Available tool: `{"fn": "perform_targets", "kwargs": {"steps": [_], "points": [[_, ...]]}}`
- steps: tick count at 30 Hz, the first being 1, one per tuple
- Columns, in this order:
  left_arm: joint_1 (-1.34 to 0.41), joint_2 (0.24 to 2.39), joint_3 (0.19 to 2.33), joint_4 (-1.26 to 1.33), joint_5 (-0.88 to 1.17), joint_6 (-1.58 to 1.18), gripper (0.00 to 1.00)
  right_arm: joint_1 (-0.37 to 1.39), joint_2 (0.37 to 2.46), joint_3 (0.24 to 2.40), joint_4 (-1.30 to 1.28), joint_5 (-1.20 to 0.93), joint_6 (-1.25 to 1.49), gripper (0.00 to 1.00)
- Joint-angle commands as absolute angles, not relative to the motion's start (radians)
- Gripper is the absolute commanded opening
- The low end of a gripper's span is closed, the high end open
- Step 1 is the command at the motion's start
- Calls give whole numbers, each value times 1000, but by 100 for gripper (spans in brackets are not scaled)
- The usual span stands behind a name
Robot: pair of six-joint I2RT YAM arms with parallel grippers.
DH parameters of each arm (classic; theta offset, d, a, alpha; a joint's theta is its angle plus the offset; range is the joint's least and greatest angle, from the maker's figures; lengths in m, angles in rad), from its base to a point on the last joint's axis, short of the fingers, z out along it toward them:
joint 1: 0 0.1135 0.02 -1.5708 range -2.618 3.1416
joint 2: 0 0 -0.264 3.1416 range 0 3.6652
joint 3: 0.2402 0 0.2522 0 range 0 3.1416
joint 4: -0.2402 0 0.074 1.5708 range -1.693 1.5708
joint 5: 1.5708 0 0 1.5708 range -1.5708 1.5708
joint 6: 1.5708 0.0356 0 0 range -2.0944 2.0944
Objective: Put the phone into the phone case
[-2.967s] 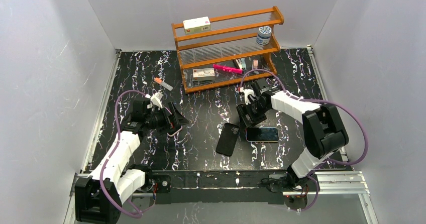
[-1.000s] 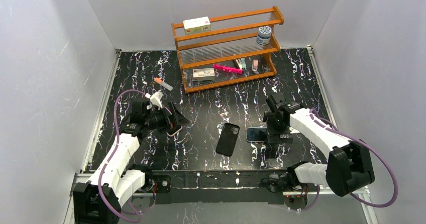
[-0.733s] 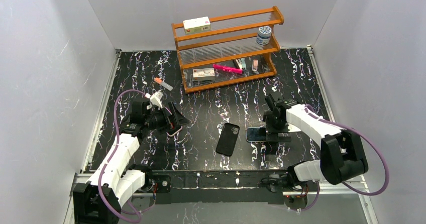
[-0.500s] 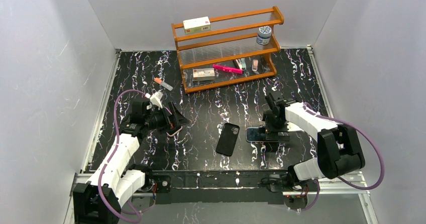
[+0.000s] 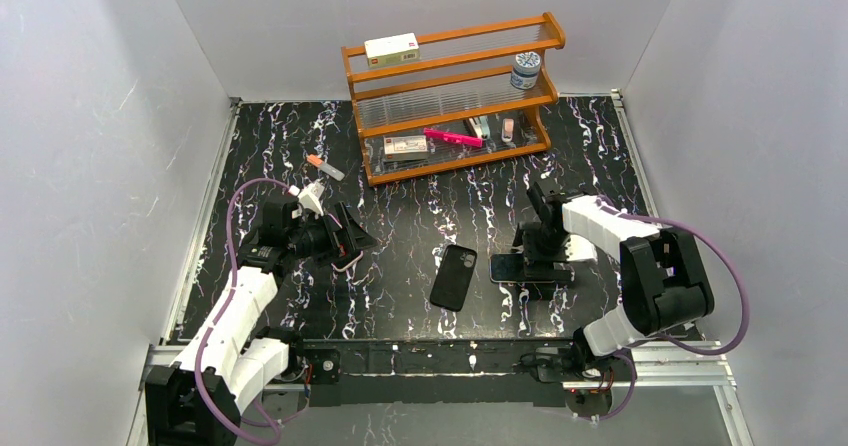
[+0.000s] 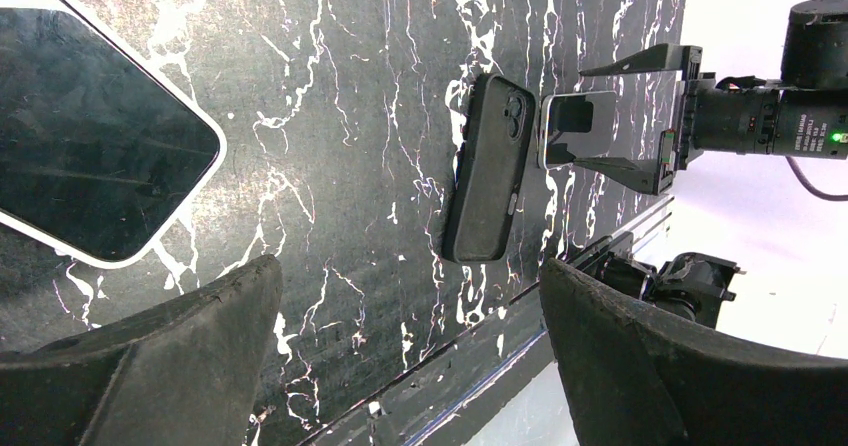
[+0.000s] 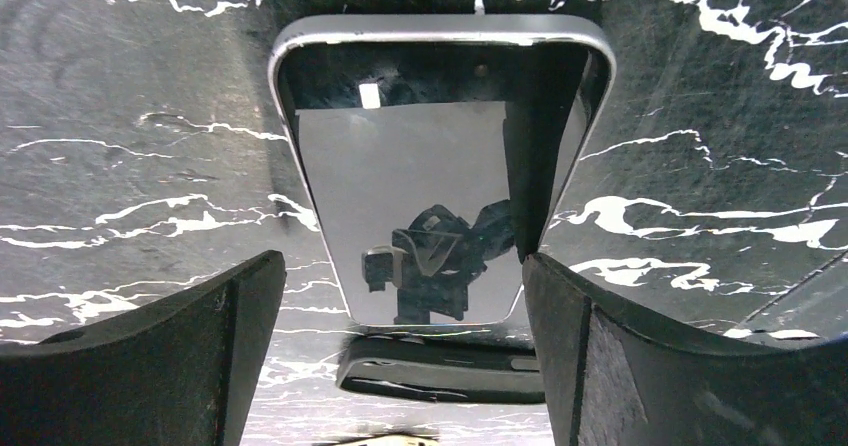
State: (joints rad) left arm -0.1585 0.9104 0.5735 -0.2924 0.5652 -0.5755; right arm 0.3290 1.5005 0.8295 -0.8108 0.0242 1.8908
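Right hand [image 7: 400, 276] spread open, straddling the phone [image 7: 440, 166] lying flat on the surface [image 5: 400, 216], just beside the phone case [image 5: 453, 276]; from above, the hand hides the phone's right end. Left hand [image 6: 408, 286] gapes open, empty.

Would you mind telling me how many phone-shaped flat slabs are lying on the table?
3. The phone lies between the open fingers of the right gripper; the phone case lies left of it; a pale-rimmed slab lies near the left gripper. Others may be hidden.

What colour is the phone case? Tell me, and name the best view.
The phone case is matte black, clearest in the left wrist view.
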Motion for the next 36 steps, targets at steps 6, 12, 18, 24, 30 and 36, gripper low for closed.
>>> {"fn": "perform_targets", "kwargs": {"steps": [6, 12, 18, 24, 30, 36], "points": [[-164, 890, 609, -312, 576, -561, 98, 327, 1528, 832, -910, 66, 1882, 97], [-164, 894, 610, -311, 586, -559, 98, 327, 1509, 817, -928, 124, 1904, 99], [-169, 895, 611, -311, 586, -559, 98, 327, 1516, 822, -949, 121, 1907, 99], [-170, 902, 609, -308, 583, -560, 98, 327, 1525, 820, -910, 141, 1905, 99], [-170, 909, 609, -307, 580, -560, 98, 327, 1551, 808, -889, 129, 1884, 85], [-170, 913, 609, -308, 578, -561, 98, 326, 1538, 802, -894, 154, 1849, 62]]}}
